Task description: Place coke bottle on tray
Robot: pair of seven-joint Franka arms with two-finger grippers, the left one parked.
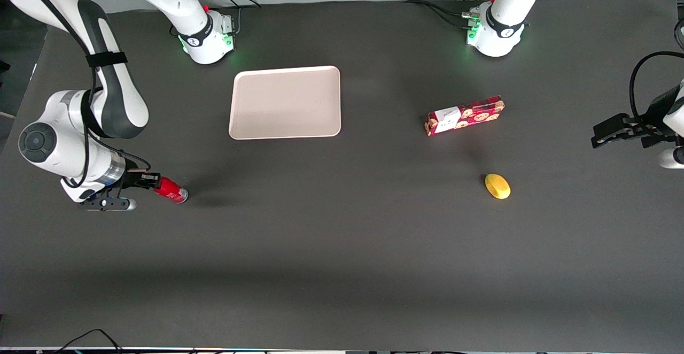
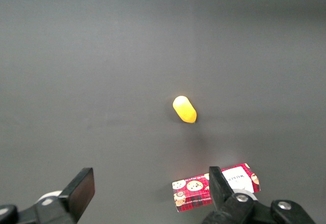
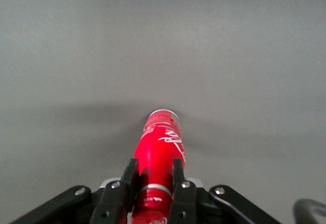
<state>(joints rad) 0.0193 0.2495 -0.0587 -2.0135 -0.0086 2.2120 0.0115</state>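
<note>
I log the gripper clamped on the coke bottle, its cap end hidden. Tray lies well apart, bare.

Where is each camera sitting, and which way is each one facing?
Front view: high up facing the robots, looking down on the table; both arms show.
Right wrist view: on the working arm, looking along the gripper shut on the coke bottle.
Left wrist view: looks down on a yellow object and cookie box, both also in front view.
</note>
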